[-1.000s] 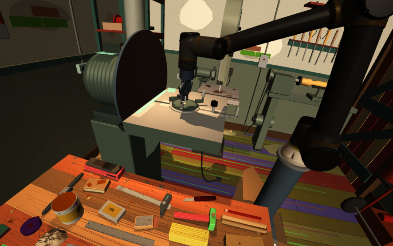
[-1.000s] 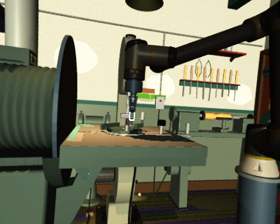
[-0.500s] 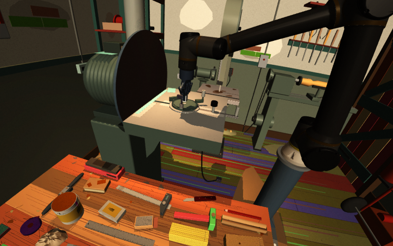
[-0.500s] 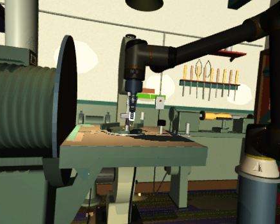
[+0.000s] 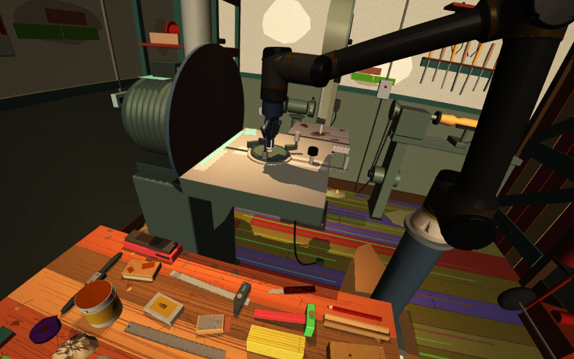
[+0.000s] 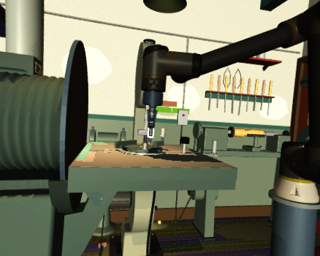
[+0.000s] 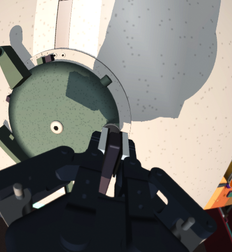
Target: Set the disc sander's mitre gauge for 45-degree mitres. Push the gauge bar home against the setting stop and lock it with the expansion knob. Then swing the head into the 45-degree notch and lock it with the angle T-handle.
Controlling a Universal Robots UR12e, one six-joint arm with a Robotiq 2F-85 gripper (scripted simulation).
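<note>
The round green mitre gauge head lies flat on the sander table, over the pale gauge bar in its slot. The black expansion knob stands on the bar to the right of the head. The angle T-handle rises from the head's rim, its purple crossbar upright in the wrist camera. A small green peg sits on the rim nearby. My gripper points straight down over the head and is closed on the T-handle.
The big dark sanding disc stands upright along the table's left edge, with the ribbed motor behind it. A drill press table and a lathe stand behind. The orange workbench in front holds several tools.
</note>
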